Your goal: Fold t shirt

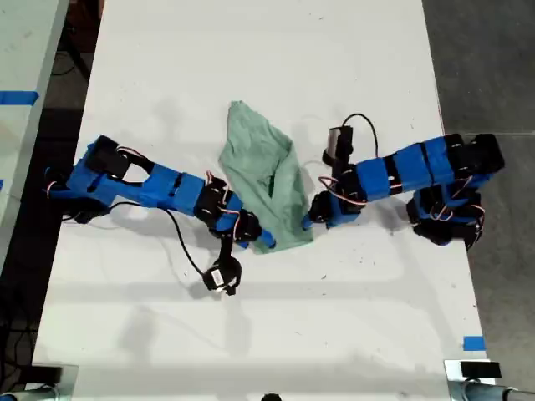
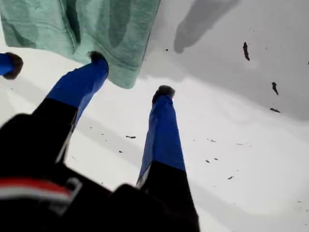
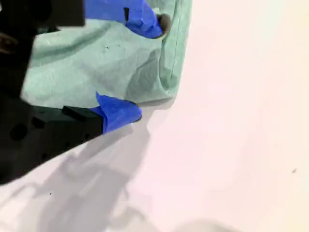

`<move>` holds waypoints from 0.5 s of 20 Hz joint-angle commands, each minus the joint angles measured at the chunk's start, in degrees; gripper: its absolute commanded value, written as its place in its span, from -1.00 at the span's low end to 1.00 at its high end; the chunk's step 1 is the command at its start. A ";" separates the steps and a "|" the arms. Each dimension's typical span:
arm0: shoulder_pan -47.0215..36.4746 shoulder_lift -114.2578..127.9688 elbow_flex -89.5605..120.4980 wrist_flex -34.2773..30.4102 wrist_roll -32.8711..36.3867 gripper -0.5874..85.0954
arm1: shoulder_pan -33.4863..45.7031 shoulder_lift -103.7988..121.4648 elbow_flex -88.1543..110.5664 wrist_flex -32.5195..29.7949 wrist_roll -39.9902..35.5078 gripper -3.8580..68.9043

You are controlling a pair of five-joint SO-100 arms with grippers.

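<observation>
Exterior view: overhead, looking straight down on the whole tabletop [image 1: 251,334], both arms in frame, far off. First wrist view: rides low behind its pincer, close to the surface, facing one t shirt [image 2: 96,29] corner. Second wrist view: close, angled down. All three views share the shirt's edge.

— What carries everything here?

— A white table [image 1: 276,334], running from the near edge of the exterior view to the far one.

— And what lies on it?

— The t shirt [image 1: 266,180], pale mint green and wrinkled, bunched into a long heap near the middle. A bit of blue tape [image 1: 473,342] sits at the table's near right in the exterior view. Small dark specks [image 2: 246,50] dot the surface beside the cloth.
</observation>
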 commanded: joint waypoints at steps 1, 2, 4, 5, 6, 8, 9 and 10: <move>-2.64 -1.23 -3.87 -0.09 -0.18 -0.40 | -0.53 -2.02 -4.75 -0.97 -1.32 -0.33; -3.52 -1.93 -3.96 -0.18 -0.18 -0.40 | -0.53 -2.81 -5.45 -1.05 -1.58 -0.34; -4.66 -3.16 -4.04 -0.35 0.70 -0.79 | -0.62 -4.04 -6.50 -1.05 -1.85 -0.34; -4.83 -4.04 -4.13 -0.26 0.00 -0.99 | -0.62 -4.66 -6.68 -1.05 -2.02 -0.35; -4.83 -4.83 -4.57 -0.35 0.00 -0.99 | -0.62 -5.27 -6.77 -1.32 -2.29 -0.35; -4.66 -5.01 -4.57 -0.44 -0.09 -0.99 | -0.18 -7.47 -6.50 -3.87 -3.16 -0.37; -4.66 -5.01 -4.57 -0.44 -0.09 -0.99 | 0.09 -9.32 -6.77 -5.27 -3.60 -0.37; -4.57 -5.01 -4.57 -0.44 -0.09 -0.99 | 0.18 -11.34 -7.82 -6.06 -4.04 -0.37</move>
